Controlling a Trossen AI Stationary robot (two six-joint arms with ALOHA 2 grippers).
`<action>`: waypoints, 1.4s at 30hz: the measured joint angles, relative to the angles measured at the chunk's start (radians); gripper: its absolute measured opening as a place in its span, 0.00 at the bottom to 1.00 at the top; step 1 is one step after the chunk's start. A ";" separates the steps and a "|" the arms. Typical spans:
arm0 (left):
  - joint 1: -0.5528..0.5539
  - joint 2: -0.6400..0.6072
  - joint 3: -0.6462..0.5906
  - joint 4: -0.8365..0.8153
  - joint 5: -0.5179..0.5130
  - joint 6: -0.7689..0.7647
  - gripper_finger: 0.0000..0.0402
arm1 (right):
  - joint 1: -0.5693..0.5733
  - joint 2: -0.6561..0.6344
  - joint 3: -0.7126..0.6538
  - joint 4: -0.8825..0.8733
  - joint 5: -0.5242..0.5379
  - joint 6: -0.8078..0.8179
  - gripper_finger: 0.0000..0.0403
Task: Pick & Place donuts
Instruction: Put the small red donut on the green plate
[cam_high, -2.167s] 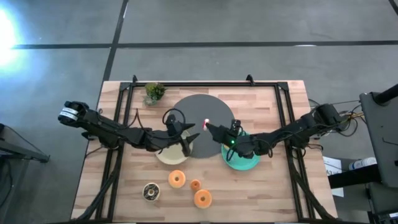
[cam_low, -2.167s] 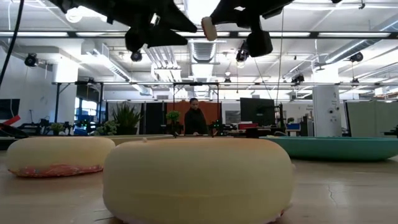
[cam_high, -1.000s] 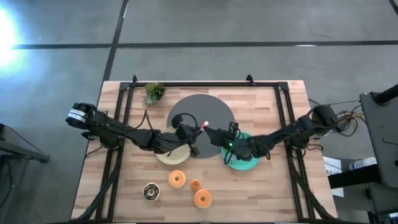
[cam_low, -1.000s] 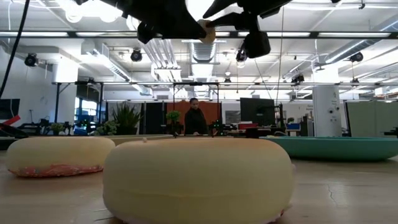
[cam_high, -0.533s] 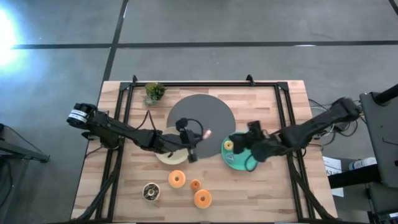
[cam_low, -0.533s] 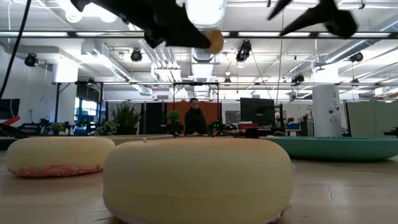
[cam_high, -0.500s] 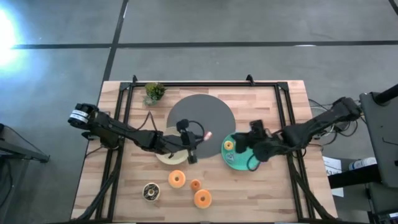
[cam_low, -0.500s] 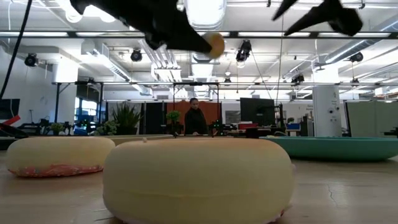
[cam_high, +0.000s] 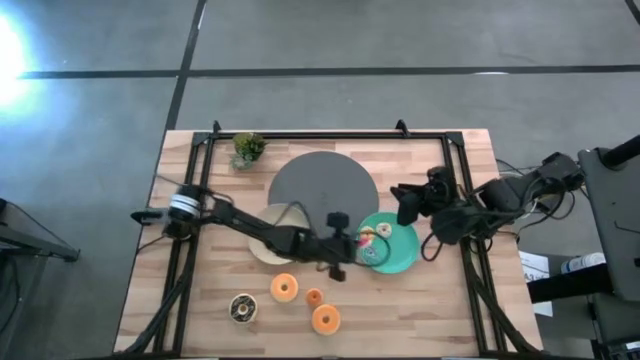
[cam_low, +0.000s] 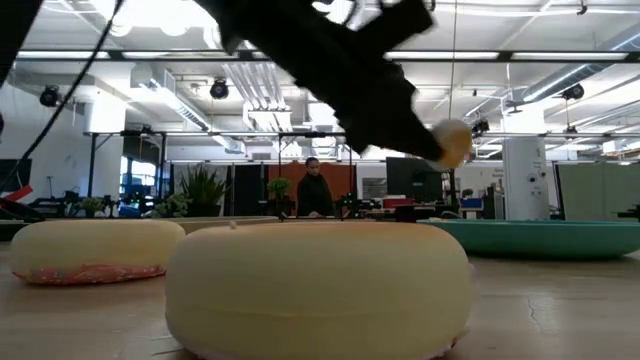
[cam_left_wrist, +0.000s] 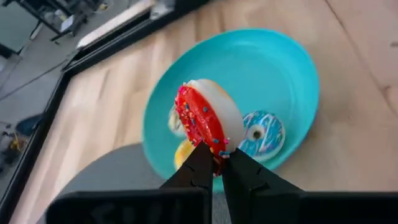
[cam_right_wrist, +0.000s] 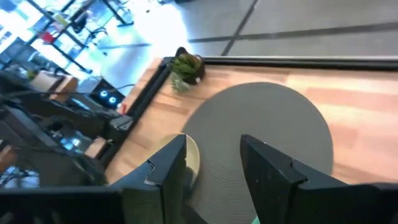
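The left gripper (cam_left_wrist: 214, 163) pinches a red-frosted donut (cam_left_wrist: 208, 121) by its edge, above the teal plate (cam_high: 400, 252) at its nine o'clock rim. Three more donuts (cam_left_wrist: 261, 134) lie on that plate. The right gripper (cam_right_wrist: 211, 165), fingers spread and empty, hangs at the plate's one o'clock.
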 joint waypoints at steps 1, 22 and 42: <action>-0.001 0.030 0.045 -0.033 -0.001 0.018 0.00 | 0.000 0.000 0.013 0.000 0.000 -0.012 0.36; -0.006 0.334 0.535 -0.381 0.048 0.189 0.01 | 0.039 -0.046 0.101 -0.024 0.062 -0.084 0.35; -0.002 0.343 0.623 -0.548 0.009 0.157 0.31 | 0.039 -0.046 0.099 -0.032 0.062 -0.092 0.34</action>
